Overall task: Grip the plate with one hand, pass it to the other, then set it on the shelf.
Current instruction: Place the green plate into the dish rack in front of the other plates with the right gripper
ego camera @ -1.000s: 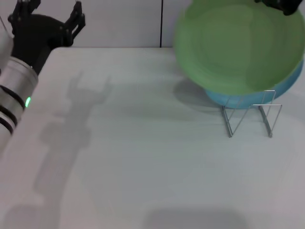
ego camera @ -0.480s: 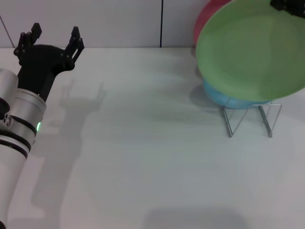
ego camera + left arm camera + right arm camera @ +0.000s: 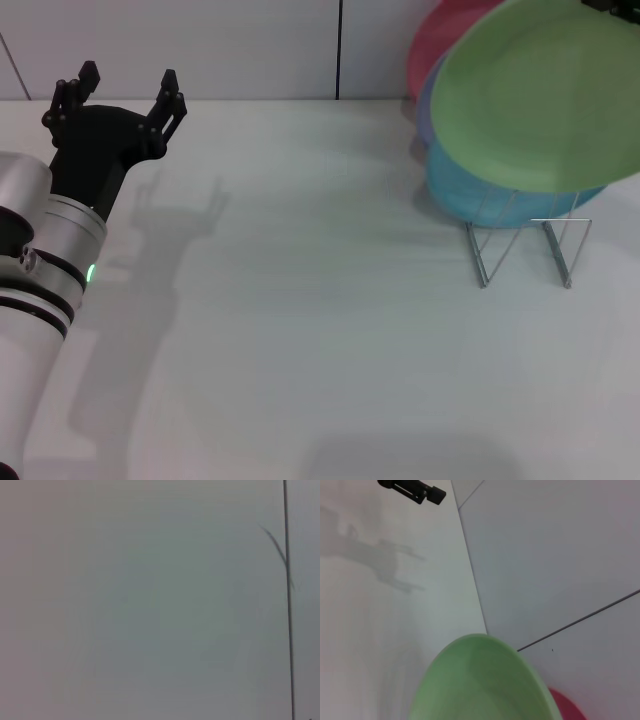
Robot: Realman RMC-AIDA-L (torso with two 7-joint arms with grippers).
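Plate point(image 3: 540, 100): light green, tilted over shelf point(image 3: 520, 245) for slotting; right gripper point(image 3: 612, 5) at rim, jaws unseen. Left gripper point(image 3: 125, 90): parked, fingers apart, empty.

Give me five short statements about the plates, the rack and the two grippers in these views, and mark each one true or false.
1. The green plate lies flat on the table. False: it is tilted and raised above the wire rack, its top edge at the right gripper.
2. The left gripper is open and holds nothing. True.
3. A light blue plate already stands in the wire rack. True.
4. The left gripper touches the green plate. False: it is far off, over the table's left side.
5. A red plate shows behind the green plate. True.
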